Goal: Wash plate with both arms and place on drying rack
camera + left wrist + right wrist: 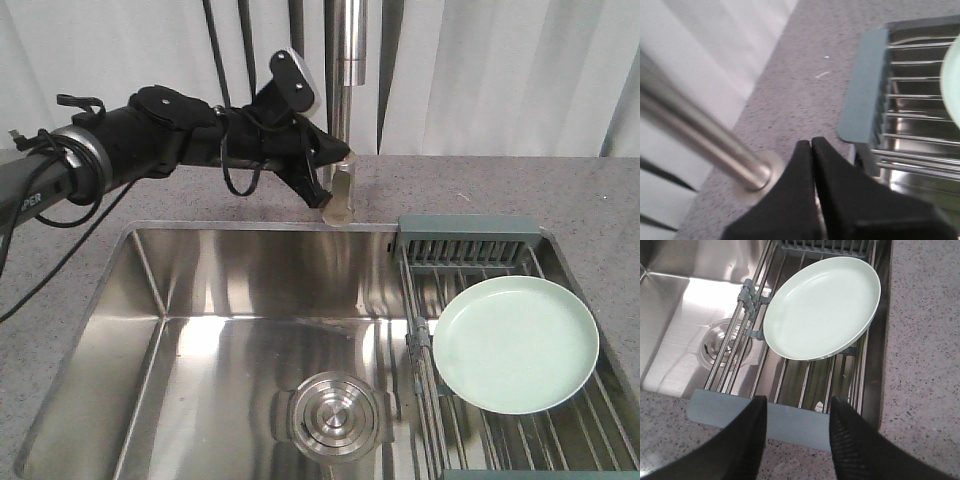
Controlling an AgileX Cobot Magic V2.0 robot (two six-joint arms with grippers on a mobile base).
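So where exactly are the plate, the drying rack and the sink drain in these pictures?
plate (515,343): front view, middle of its pale green face.
drying rack (790,422): right wrist view, the grey-teal near end bar.
sink drain (331,416): front view, centre of the round steel cover.

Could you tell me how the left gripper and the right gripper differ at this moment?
The left gripper has its fingers pressed together, shut on nothing, while the right gripper has its fingers spread apart. The left one sits up by the faucet at the back of the counter; the right one hangs over the near end of the drying rack, facing the plate. Both are black, and neither holds anything.
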